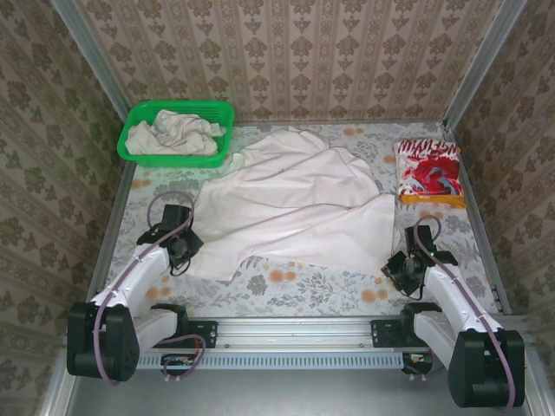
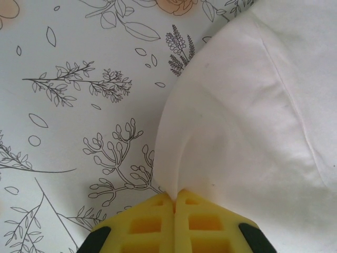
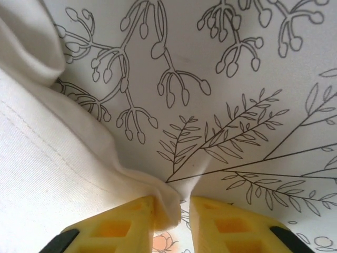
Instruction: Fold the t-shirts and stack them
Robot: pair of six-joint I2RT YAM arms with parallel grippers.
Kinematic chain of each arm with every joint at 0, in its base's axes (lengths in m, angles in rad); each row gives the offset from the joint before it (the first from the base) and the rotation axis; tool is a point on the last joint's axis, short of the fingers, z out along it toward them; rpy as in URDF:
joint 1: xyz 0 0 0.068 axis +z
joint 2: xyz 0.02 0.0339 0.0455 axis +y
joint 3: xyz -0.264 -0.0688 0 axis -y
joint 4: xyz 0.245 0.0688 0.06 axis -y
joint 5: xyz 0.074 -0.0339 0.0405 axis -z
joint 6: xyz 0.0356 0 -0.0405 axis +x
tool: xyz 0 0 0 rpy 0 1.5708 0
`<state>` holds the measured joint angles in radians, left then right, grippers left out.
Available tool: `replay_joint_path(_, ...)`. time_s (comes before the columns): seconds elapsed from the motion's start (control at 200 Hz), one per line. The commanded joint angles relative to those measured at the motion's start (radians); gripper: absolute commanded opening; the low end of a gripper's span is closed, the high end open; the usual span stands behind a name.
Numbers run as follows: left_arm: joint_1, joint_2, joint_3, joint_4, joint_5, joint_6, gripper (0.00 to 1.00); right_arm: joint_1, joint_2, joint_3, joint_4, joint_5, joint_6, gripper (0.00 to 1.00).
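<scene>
1. Top: folded red-and-white shirt [image 1: 427,169] sat far right, at least two done; spread t-shirt [image 1: 295,208] lay unfolded mid-table; crumpled shirt [image 1: 173,137] waited in green basket [image 1: 178,109].
2. Left wrist: left gripper [image 2: 175,195] was clamped together on the spread t-shirt's near corner.
3. Right wrist: right gripper [image 3: 171,203] jaws stood narrowly apart around its hem, gap showing; I judged no fold started.
</scene>
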<state>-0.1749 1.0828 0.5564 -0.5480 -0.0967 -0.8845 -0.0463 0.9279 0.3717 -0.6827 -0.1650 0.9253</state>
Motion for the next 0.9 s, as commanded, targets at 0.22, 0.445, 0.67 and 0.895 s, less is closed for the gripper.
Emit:
replay_joint_path(0.22,0.009,0.012,-0.013,0.010,0.012,0.024,0.00,0.006,0.001,0.047,0.083,-0.024,-0.111,0.00)
replay_joint_path(0.445,0.010,0.011,-0.013,0.018,0.006,0.024,0.00,0.006,-0.013,0.021,0.061,-0.013,-0.085,0.32)
replay_joint_path(0.67,0.010,0.019,-0.014,0.023,0.009,0.027,0.00,0.006,-0.024,-0.010,0.108,-0.047,-0.056,0.40)
replay_joint_path(0.895,0.010,0.020,-0.017,0.028,0.011,0.027,0.00,0.006,-0.088,-0.016,0.143,-0.104,-0.058,0.41)
